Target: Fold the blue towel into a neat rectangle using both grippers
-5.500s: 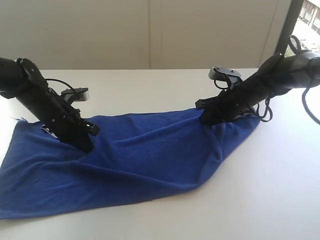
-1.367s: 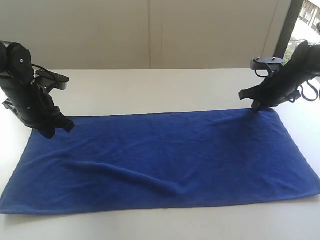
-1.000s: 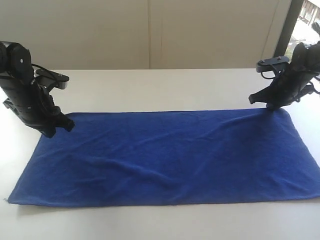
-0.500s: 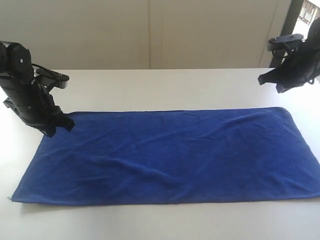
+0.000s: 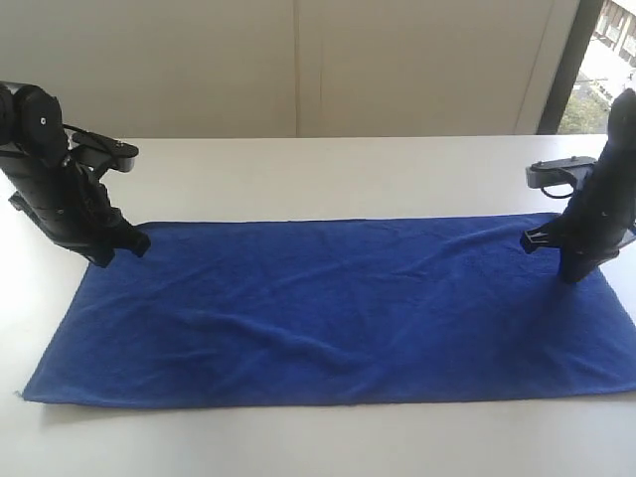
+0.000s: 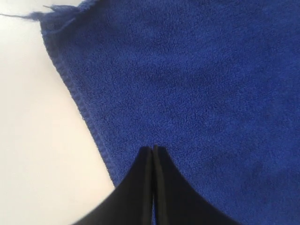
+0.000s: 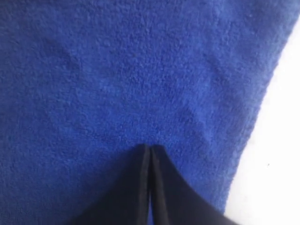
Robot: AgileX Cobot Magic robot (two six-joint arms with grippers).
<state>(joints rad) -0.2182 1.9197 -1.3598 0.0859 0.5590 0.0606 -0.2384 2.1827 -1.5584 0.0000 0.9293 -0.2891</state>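
Note:
The blue towel (image 5: 338,298) lies spread flat as a long rectangle on the white table (image 5: 328,174). My left gripper (image 5: 103,259) is shut, its tips just above the towel's far left corner. The left wrist view shows the closed fingertips (image 6: 153,148) above flat cloth (image 6: 197,84) beside the hemmed edge, with a frayed corner (image 6: 49,11) farther off. My right gripper (image 5: 571,278) is also shut and touches the towel near its right short edge. In the right wrist view its tips (image 7: 150,146) press on flat cloth (image 7: 117,70), with no fold between them.
Bare white table runs behind the towel and along its front edge (image 5: 328,437). A wall stands behind the table, with a dark window frame (image 5: 561,65) at the back right. Table surface shows beside the towel's edges (image 6: 37,140) (image 7: 281,140).
My right gripper has come down from above the back right of the table onto the towel's right end. The left gripper has moved out to the towel's left end. The towel is now spread flat.

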